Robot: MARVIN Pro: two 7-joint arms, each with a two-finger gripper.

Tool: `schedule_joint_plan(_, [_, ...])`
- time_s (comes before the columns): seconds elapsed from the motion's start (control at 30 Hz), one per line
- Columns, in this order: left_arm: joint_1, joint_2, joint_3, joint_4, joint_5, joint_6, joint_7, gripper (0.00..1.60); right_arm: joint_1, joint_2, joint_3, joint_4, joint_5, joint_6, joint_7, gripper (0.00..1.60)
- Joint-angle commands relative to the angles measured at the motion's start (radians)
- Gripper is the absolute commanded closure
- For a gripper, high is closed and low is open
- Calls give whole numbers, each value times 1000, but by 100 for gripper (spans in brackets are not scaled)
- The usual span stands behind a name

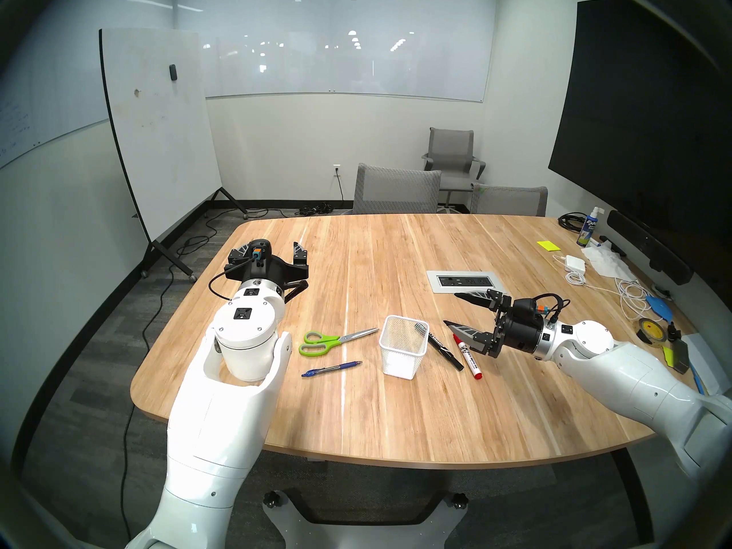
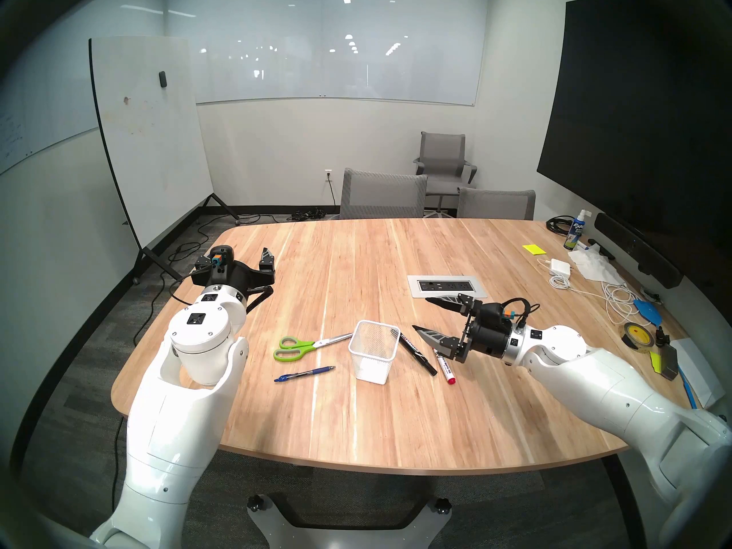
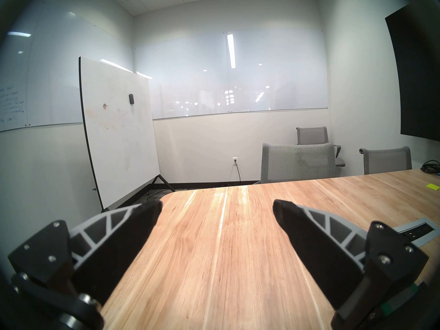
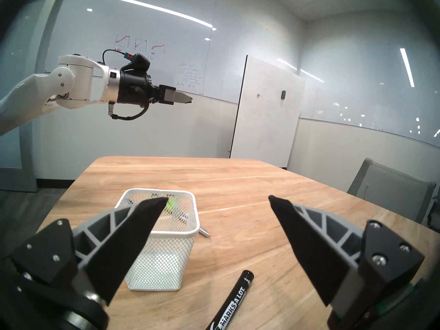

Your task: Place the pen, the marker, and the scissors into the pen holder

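Landmark: pen holder (image 1: 403, 346), upright on the wooden table (image 1: 396, 417), nothing in it.

Scissors (image 1: 332, 340) lie flat to the holder's left, blade tips just beside its rim, green loops pointing away. Pen (image 1: 332, 368) lies flat left of the holder, nearer the robot than the scissors, apart from both. Black marker (image 1: 444, 351) lies on the holder's right, its far end touching or nearly touching the wall. Red-capped white marker (image 1: 467, 357) sits just right of the black one.

Right gripper (image 1: 451, 309): jaws wide apart, holding nothing, hovering right of the holder above the markers.

Left gripper (image 3: 217, 209): jaws spread, holding nothing, well left of and beyond the holder.
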Motion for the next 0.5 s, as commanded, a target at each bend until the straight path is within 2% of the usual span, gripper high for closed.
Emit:
schedule_joint_plan(0.0, [-7,-1,-1,-19,-1,-1,-1,0,21,8,-6,-11,-31,39,-12,0])
schedule_joint_plan(0.47, [-7,-1,-1,-19,-1,-1,-1,0,33,9,-11,-18,-103,114,-37,0])
